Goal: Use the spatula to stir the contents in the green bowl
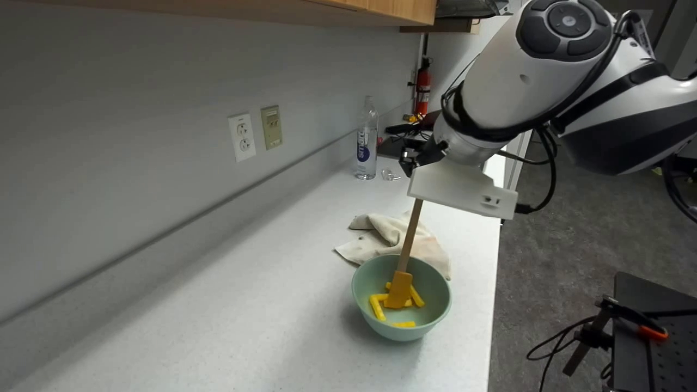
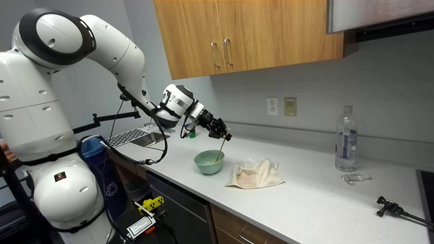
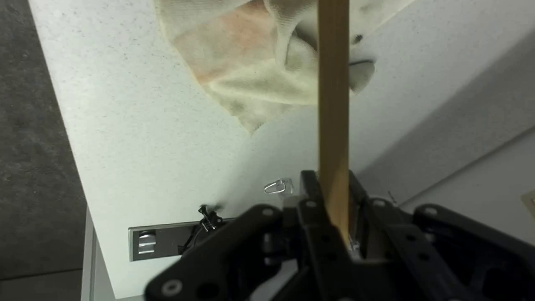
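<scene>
The green bowl [image 1: 402, 333] stands upright on the counter and also shows in an exterior view [image 2: 205, 166]. Several yellow stick-like pieces [image 1: 377, 308] lie in it. The spatula has an orange blade [image 1: 400, 289] and a flat wooden handle [image 1: 411, 235]. Its blade is down in the bowl among the yellow pieces, the handle leaning up to my gripper [image 2: 226, 134]. In the wrist view my gripper [image 3: 332, 177] is shut on the spatula handle [image 3: 333, 100], with a finger on each side. The bowl and blade are out of the wrist view. A white plate hides my fingers in an exterior view.
A crumpled beige cloth [image 2: 256, 174] lies close beside the bowl. A clear water bottle [image 2: 346, 145] and a clear plastic piece [image 2: 354, 178] are farther along the counter, with a black mount [image 2: 390, 206]. Wooden cabinets [image 2: 264, 34] hang above. The counter's front edge is near the bowl.
</scene>
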{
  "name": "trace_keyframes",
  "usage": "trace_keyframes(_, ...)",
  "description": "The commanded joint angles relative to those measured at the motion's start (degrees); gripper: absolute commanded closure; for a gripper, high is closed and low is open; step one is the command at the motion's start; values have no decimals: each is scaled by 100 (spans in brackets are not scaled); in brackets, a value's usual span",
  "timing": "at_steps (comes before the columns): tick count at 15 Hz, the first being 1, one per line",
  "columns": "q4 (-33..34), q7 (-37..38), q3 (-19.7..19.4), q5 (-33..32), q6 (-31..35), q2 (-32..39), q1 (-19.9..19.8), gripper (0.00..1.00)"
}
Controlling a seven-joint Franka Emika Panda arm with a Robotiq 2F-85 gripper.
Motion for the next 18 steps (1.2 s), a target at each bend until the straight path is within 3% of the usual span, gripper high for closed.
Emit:
trace_keyframes(1, -85, 584, 70, -351, -143, -249, 35, 96)
trace_keyframes(5, -127, 779, 73, -513, -99, -328, 21, 96)
trace_keyframes(14, -297, -540, 14, 802, 678, -408, -7, 96)
trace_keyframes(18, -287, -396, 19, 643, 609, -215, -43, 96)
